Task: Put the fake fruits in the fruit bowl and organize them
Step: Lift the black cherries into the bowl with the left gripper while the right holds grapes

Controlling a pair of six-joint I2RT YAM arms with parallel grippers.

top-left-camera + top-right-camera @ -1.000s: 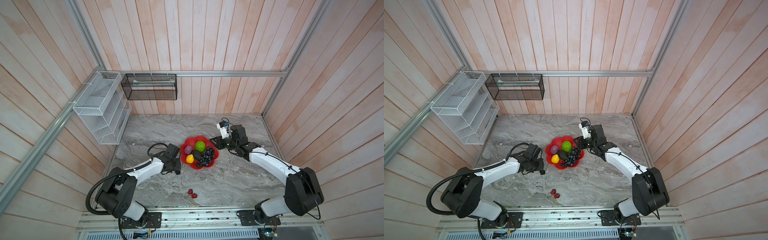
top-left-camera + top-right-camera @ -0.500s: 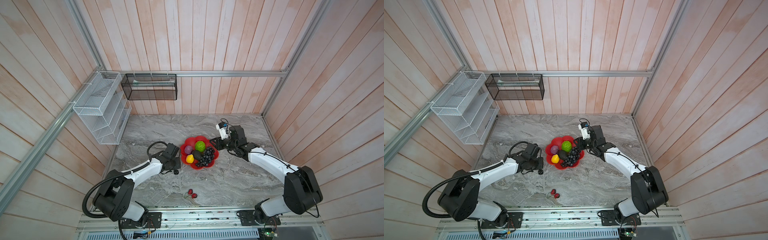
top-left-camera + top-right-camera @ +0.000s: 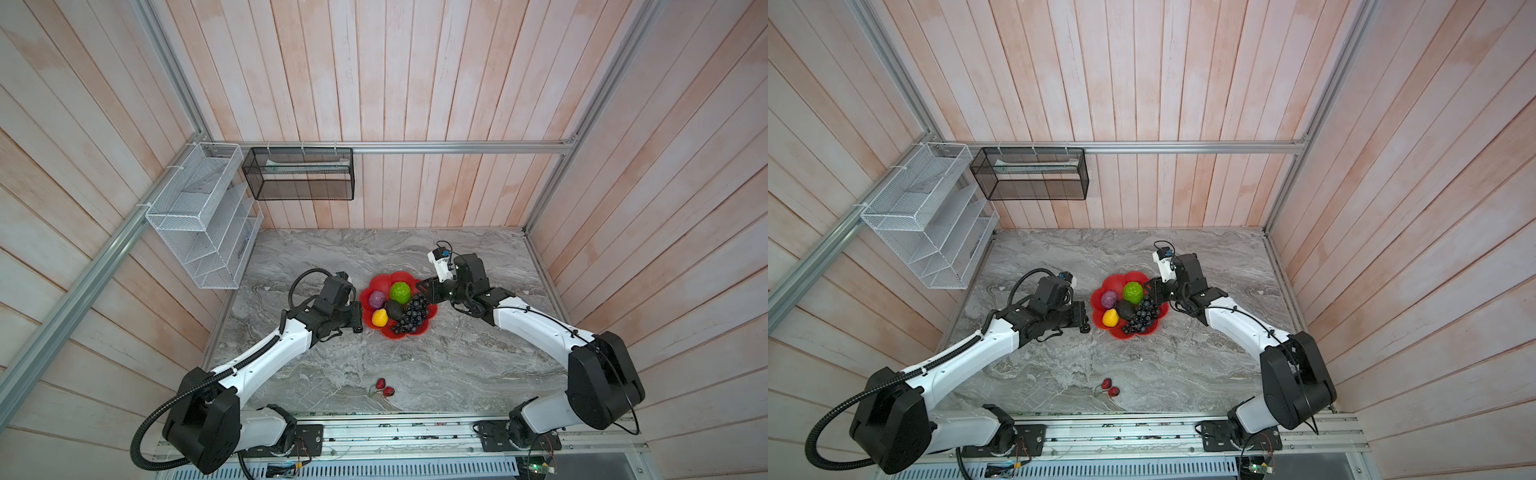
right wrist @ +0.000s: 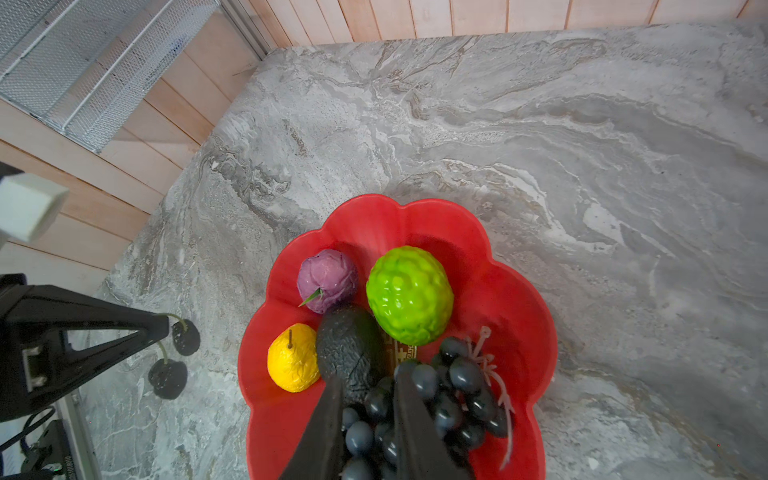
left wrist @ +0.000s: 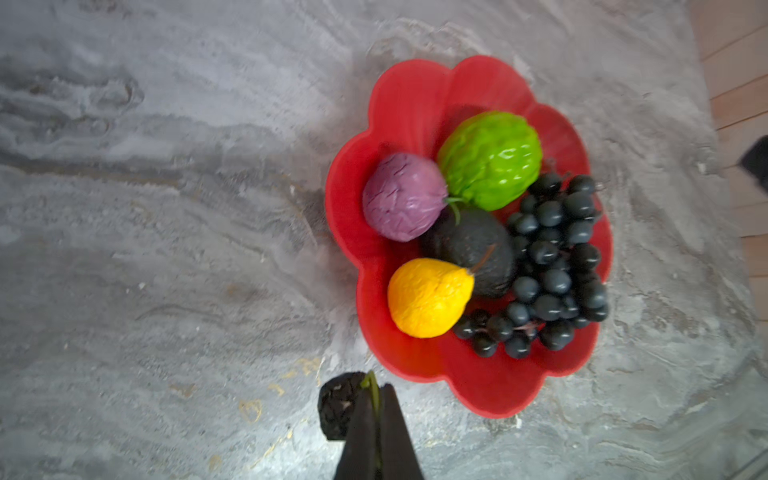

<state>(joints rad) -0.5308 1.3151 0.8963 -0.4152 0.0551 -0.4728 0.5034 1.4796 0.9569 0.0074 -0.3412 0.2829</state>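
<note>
The red flower-shaped fruit bowl [image 3: 380, 284] [image 5: 415, 104] holds the bumpy green ball [image 3: 400, 292], purple fruit [image 5: 403, 197], yellow fruit [image 5: 428, 297], avocado [image 4: 349, 345] and grape bunch [image 3: 411, 318] [image 4: 461, 374]. My left gripper [image 5: 376, 388] [image 3: 357, 321], just left of the bowl, is shut on the green stem of the small dark berries [image 5: 336, 409] [image 4: 185, 336], which hang low over the table. Over the bowl's right side, my right gripper [image 4: 368, 384] [image 3: 419, 294] hovers above the grape bunch, with nothing between its fingers. Two red strawberries [image 3: 384, 387] [image 3: 1111, 387] lie near the table's front edge.
A white wire mesh rack [image 3: 199, 216] hangs on the left wall and a black mesh basket [image 3: 299, 174] on the back wall. Wooden walls close in the grey marble table [image 3: 415, 361] on three sides.
My left jaws have shut on the berries' stem beside the bowl. My right jaws have narrowed a little, empty, above the grapes. My left arm has risen; my right arm has hardly shifted.
</note>
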